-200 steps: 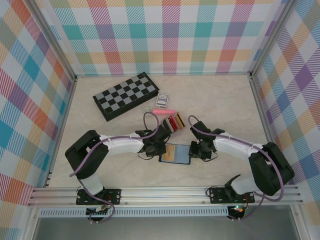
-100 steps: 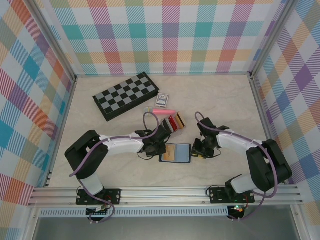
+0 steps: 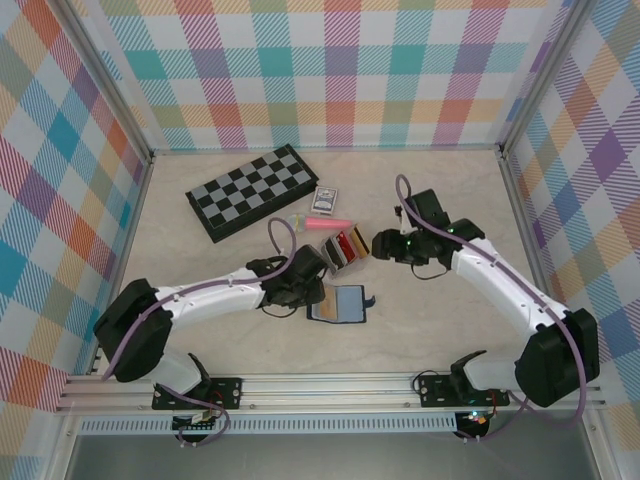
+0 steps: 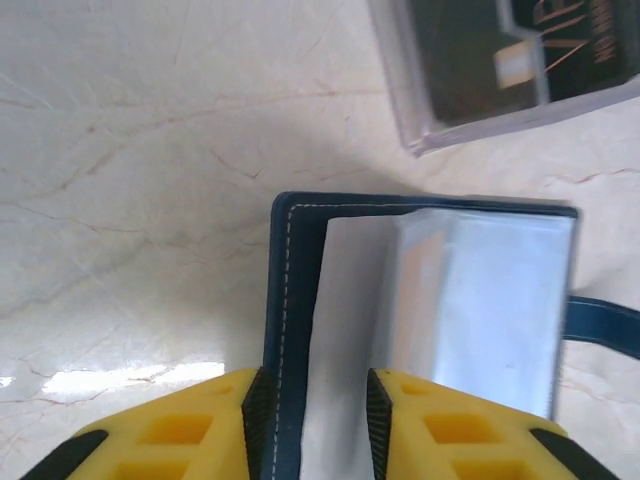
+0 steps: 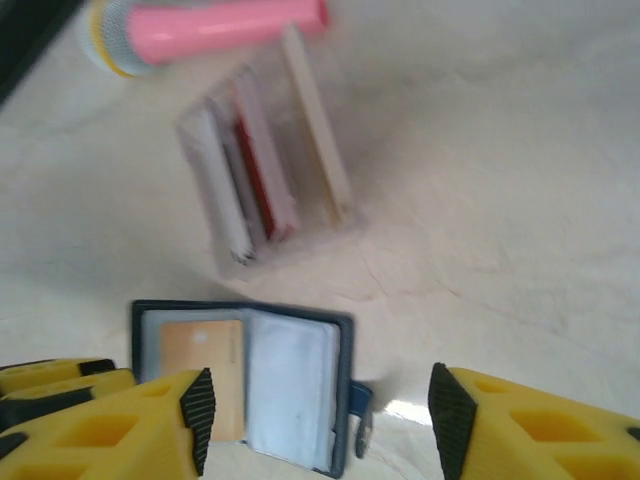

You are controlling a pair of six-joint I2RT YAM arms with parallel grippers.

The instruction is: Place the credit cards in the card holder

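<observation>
**Top external view:** A pale marbled tabletop (image 3: 440, 330) is walled on three sides by pastel plaid panels (image 3: 340, 70). A folded black-and-grey chessboard (image 3: 250, 192) lies at 10 o'clock from centre. Just beside it are a blue-patterned pack of playing cards (image 3: 324, 200) and a pink toy microphone (image 3: 326, 224). The thin plastic credit cards (image 3: 346, 245) stand on edge in a small clear plastic box (image 3: 358, 252). The navy folding card holder (image 3: 337, 304) lies open at the box's 6 o'clock. The left arm stretches low across the table, with the left gripper (image 3: 312, 292) at the holder's 9 o'clock edge. The right arm bends inward, with the right gripper (image 3: 382, 243) at the box's 3 o'clock.

**Left wrist view:** The left gripper (image 4: 315, 420) has its yellow jaws parted. The card holder's (image 4: 295, 300) stitched edge lies flat in the gap. The clear box (image 4: 420, 120) sits at 1 o'clock.

**Right wrist view:** The right gripper (image 5: 318, 405) has its jaws spread wide, with nothing between them. It hovers beside the clear box. The cards (image 5: 262, 170), white, red and tan, lean in the box (image 5: 345, 215) at 12 o'clock. The microphone (image 5: 200, 30) lies beyond.
</observation>
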